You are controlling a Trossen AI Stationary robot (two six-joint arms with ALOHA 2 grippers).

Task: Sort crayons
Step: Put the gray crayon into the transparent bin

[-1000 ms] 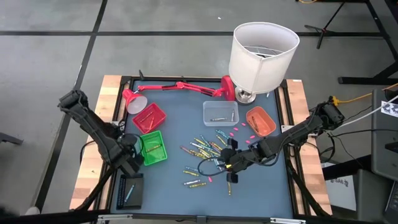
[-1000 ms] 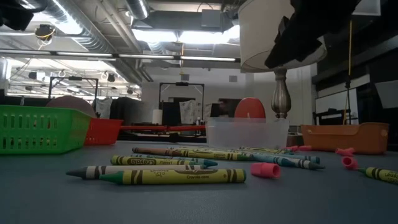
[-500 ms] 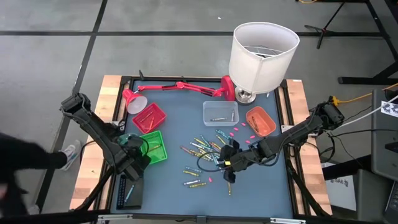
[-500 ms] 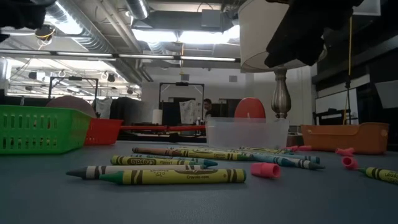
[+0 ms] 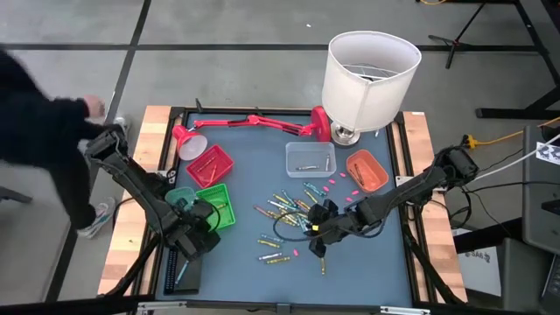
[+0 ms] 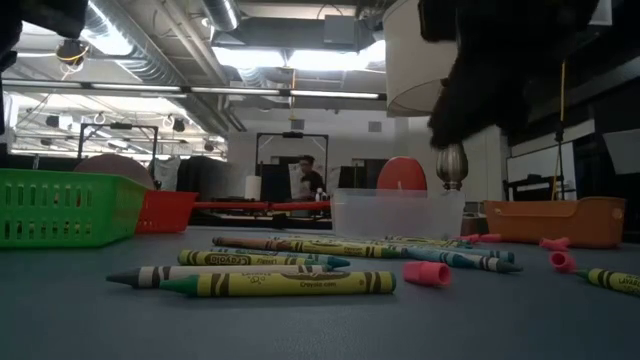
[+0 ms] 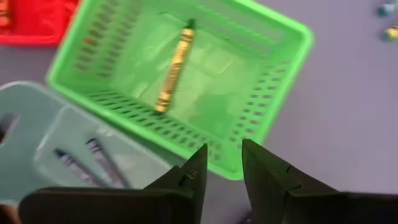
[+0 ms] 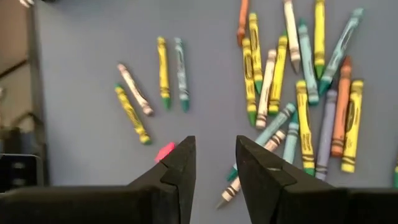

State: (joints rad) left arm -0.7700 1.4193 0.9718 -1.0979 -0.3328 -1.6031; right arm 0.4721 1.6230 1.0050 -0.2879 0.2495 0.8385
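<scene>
- Left gripper (image 7: pixel 222 163) hangs by the green tray (image 7: pixel 273 93), table's nine o'clock, jaws apart, empty.
- Right gripper (image 8: pixel 214 158), jaws apart, hovers over loose crayons (image 8: pixel 298 93) mid-table.

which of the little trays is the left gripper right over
The green tray, with one crayon inside. The left gripper hangs open at its rim; the red, clear and orange trays sit farther off.
</scene>
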